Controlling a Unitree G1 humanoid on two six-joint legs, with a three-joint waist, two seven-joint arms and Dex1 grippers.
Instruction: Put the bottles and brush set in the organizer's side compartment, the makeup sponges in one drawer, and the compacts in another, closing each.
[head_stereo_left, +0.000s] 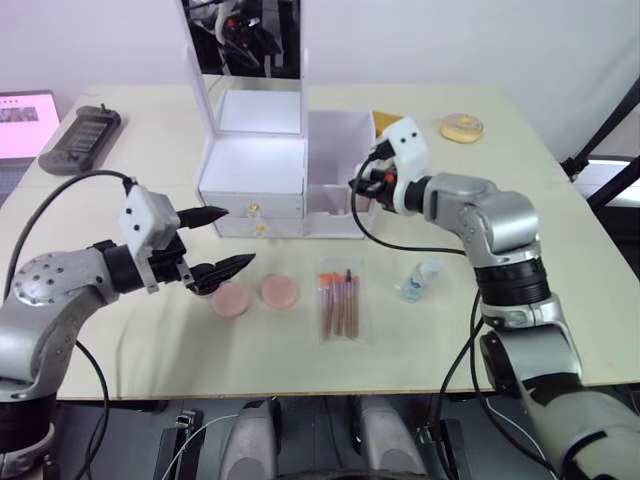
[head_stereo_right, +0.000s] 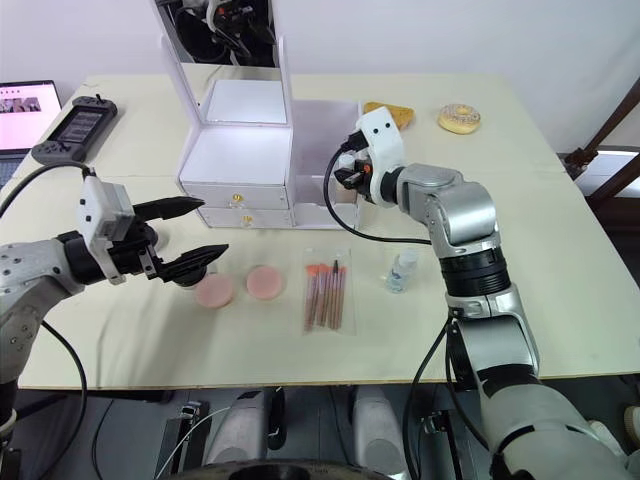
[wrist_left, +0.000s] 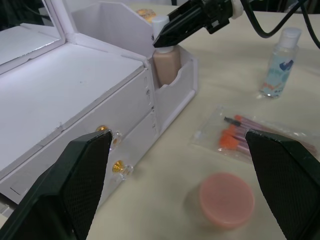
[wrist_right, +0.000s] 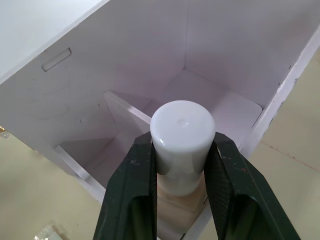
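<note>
The white organizer (head_stereo_left: 250, 165) stands mid-table with its mirror up and both gold-knobbed drawers (wrist_left: 102, 131) shut. My right gripper (wrist_right: 182, 150) is shut on the white cap of the beige bottle (wrist_left: 166, 65), which stands upright in the front of the side compartment (head_stereo_left: 335, 150). The clear bottle (head_stereo_left: 420, 281) stands on the table to the right of the bagged brush set (head_stereo_left: 339, 300). Two pink makeup sponges (head_stereo_left: 231, 298) (head_stereo_left: 279, 291) lie in front of the drawers. Above the left one hovers my left gripper (head_stereo_left: 238, 235), wide open and empty. A black compact lies partly hidden under its lower finger.
A handheld game console (head_stereo_left: 80, 135) and a laptop (head_stereo_left: 25, 120) sit at the far left. A donut (head_stereo_left: 461, 127) and a yellow piece of food (head_stereo_left: 385, 120) lie behind the organizer on the right. The table's front edge runs just below the brush set.
</note>
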